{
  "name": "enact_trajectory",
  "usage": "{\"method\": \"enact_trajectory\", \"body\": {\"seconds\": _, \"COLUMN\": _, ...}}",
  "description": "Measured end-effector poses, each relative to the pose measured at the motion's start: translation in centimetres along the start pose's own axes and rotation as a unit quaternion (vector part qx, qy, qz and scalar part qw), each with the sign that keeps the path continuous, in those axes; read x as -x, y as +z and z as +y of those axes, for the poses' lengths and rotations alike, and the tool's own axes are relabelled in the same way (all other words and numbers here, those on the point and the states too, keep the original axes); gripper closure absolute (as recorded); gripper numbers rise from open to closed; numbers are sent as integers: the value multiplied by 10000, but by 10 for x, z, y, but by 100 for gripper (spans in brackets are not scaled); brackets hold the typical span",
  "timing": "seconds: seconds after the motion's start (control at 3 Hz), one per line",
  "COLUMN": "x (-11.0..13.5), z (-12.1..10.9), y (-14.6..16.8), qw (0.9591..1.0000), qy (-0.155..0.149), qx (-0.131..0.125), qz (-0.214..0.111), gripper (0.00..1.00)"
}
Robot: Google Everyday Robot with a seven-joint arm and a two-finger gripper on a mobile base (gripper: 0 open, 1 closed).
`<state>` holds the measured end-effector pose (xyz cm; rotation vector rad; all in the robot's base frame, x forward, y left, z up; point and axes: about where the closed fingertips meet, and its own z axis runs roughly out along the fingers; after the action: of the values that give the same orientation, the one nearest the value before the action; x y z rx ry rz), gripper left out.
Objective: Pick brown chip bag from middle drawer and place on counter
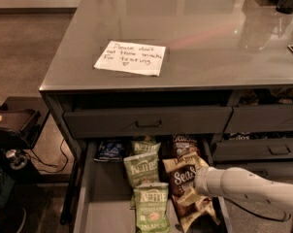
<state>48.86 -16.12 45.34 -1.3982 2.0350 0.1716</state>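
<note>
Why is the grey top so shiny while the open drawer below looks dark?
Camera view: the counter is glossy, so it mirrors pale glare and a reddish smear right of the note; the drawer sits low beneath it, so its back is shaded; the tool, at the end of the white arm, is down in that dimness at the brown bag.
</note>
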Motion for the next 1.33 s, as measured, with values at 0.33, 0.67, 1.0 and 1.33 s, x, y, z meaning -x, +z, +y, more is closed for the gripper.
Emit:
{"method": "enact_trajectory", "body": {"seconds": 0.33, "x": -16, "z": -9, "y": 16, "qw": 9998, "qy": 63, "qx": -79, "qz": 197, "gripper": 0}}
{"method": "enact_trajectory", "body": {"seconds": 0.67, "x": -35, "z": -17, "y": 30, "qw": 9989, "qy": 173, "qx": -110, "qz": 425, "gripper": 0}}
{"method": "enact_trajectory", "body": {"seconds": 1.0, "x": -48, "z": -20, "y": 39, "qw": 9982, "qy": 269, "qx": -69, "qz": 536, "gripper": 18}}
{"method": "enact_trajectory", "body": {"seconds": 1.33, "x": -53, "z": -20, "y": 44, "qw": 9980, "qy": 352, "qx": 20, "qz": 522, "gripper": 43}}
